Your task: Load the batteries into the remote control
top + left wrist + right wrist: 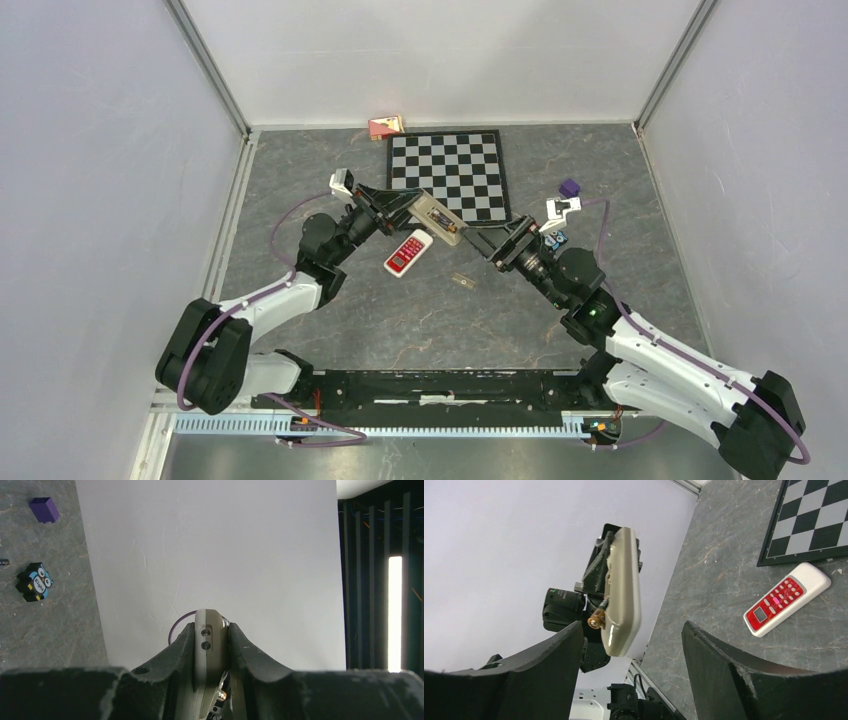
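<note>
My left gripper point(415, 208) is shut on a beige remote control point(437, 218), holding it above the table on its edge; the left wrist view shows the remote's end point(211, 645) pinched between both fingers. In the right wrist view the remote point(624, 590) hangs just ahead of my right gripper point(631, 645). A battery point(597, 620) with a coppery end pokes out of its open side. The right gripper point(478, 238) stands open, its fingers point(549, 665) short of the remote without touching it, nothing between them.
A red-and-white remote point(408, 251) lies on the table under the held one, with a small pale piece point(462, 281) to its right. A checkerboard point(447, 175) lies behind. A purple cube point(570, 187) and an owl toy point(34, 581) sit to the right, a red box point(385, 126) at the back wall.
</note>
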Motion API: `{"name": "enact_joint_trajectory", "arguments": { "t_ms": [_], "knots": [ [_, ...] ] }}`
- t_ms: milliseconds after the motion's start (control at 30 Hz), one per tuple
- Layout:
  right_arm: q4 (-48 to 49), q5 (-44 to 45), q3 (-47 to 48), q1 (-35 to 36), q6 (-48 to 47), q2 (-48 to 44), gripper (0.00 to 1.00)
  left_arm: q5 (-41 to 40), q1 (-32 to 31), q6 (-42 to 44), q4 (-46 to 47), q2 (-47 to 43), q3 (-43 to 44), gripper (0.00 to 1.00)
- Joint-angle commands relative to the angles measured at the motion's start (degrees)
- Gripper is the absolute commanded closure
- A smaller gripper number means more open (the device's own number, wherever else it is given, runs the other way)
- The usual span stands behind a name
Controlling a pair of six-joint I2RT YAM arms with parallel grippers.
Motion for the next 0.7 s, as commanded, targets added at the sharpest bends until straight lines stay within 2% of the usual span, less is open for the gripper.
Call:
{"name": "enact_joint_trajectory", "arguments": {
  "t_ms": [0,233,667],
  "knots": [
    [5.59,-0.47,-0.56,-0.32,0.00,-0.95,0.22,-0.41,-0.23,-1.17,1.85,-1.92,-0.39,0.98],
    [5.30,-3.46,0.18,-0.61,0.84,1.89,0.28,-0.25,-0.22,-1.21,1.76,-1.63,0.16,0.98],
    [4.72,-5.90,0.43,-1.51,1.65,4.79,0.33,1.02,-0.31,-0.21,1.67,-2.29,-0.04,0.98]
  ]
}}
